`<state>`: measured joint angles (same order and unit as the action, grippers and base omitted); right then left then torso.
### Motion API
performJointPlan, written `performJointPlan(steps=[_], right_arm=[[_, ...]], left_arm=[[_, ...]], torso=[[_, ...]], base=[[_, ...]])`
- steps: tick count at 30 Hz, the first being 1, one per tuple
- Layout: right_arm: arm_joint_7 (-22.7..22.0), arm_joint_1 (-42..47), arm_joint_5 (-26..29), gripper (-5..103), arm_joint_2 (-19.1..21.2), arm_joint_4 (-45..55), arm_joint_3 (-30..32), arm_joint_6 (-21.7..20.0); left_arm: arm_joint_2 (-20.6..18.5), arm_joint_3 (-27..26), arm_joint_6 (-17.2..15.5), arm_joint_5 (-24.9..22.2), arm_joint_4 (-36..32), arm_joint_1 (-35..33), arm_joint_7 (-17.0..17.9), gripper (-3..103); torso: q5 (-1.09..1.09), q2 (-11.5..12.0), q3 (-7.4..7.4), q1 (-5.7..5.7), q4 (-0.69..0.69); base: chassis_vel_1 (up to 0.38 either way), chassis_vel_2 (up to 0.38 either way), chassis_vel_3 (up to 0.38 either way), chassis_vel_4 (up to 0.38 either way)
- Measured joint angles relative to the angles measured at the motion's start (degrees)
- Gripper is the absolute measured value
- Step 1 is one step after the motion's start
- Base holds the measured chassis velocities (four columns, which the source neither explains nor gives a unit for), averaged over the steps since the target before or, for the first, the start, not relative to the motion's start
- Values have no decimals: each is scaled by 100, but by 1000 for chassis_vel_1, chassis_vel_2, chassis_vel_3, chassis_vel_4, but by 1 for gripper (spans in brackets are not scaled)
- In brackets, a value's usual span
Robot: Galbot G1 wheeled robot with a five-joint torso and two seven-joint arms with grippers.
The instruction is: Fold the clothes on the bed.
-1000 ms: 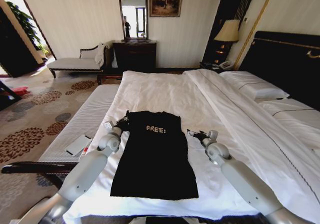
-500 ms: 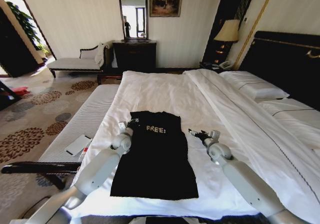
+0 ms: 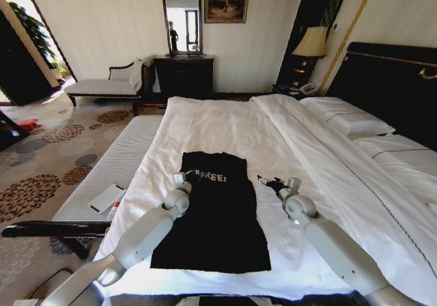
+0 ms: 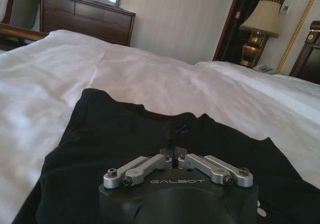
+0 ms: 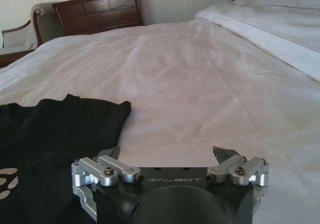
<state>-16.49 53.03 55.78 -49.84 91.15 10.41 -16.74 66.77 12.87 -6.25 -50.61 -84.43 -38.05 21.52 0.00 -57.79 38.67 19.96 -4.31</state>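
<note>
Carpet with a dark flower pattern lies off the left side of the bed, and a pale chaise bench stands by the far wall. Left gripper is over the upper left part of the black T-shirt, just beside the white "FREE!" lettering. In the left wrist view its fingers are drawn together to a single tip with dark cloth bunched at them, so it appears clenched on the T-shirt near the collar. The T-shirt lies spread on the white duvet at the near end of the bed, reaching from the left gripper toward the right one, hem toward the robot. Right gripper is low over the white duvet, just beside the T-shirt's right shoulder edge. In the right wrist view its fingertips stand wide apart, released, with bare white bedding between them and the black sleeve off to one side. Beyond the right gripper are the pillows and the dark headboard.
</note>
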Motion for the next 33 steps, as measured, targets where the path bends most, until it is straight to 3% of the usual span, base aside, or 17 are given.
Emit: performJointPlan(steps=[6, 10, 12, 15, 16, 20, 21, 25, 27, 31, 33], right_arm=[[16, 34, -9, 100, -16, -10, 20, 10], [54, 31, -17, 100, -16, -26, 23, 25], [57, 16, -16, 100, -16, -27, 23, 29], [62, -55, -13, 100, -16, -27, 16, 33], [62, -55, -13, 100, -16, -27, 16, 33], [99, -221, 15, 100, 5, -35, -58, 46], [99, -221, 15, 100, 5, -35, -58, 46], [187, -442, 3, 100, 27, -126, -203, 102], [239, -507, -56, 100, 37, -175, -256, 144], [403, -707, -394, 100, 20, -374, -484, 342], [426, -741, -397, 100, -2, -407, -519, 380]], left_arm=[[78, 7, -14, 31, 147, -44, 17, -2], [-40, -72, -58, 25, 28, -124, 60, 20], [-74, -114, -62, 20, -25, -142, 64, 20], [-189, -284, -81, -55, -242, -163, 111, 36], [-189, -284, -81, -55, -242, -163, 111, 36], [-335, -453, -144, -198, -441, -109, 152, 52], [-335, -453, -144, -198, -441, -109, 152, 52], [-391, -610, -182, -269, -397, -51, 174, 74], [-397, -655, -187, -318, -360, -30, 174, 74], [-418, -811, -217, -419, -101, 74, 101, 95], [-426, -844, -217, -418, -28, 88, 69, 95]], torso=[[0, 0, 0, 0, 0], [0, 0, 0, 0, 0], [0, 0, 0, 0, 0], [0, 0, 0, 0, 1], [0, 0, 0, 0, 1], [-1, 0, 0, 0, 0], [-1, 0, 0, 0, 0], [-1, 0, 0, 0, 1], [-1, 0, 1, 0, 1], [-1, 0, 0, 0, 0], [-1, 0, 0, 0, 0]], base=[[0, 0, 0, 0], [0, 0, 0, 0], [0, 0, 0, 0], [0, 0, 0, 0], [0, 0, 0, 0], [0, 0, 0, 0], [0, 0, 0, 0], [0, 0, 0, 0], [0, 0, 0, 0], [0, 0, 0, 0], [0, 0, 0, 0]])
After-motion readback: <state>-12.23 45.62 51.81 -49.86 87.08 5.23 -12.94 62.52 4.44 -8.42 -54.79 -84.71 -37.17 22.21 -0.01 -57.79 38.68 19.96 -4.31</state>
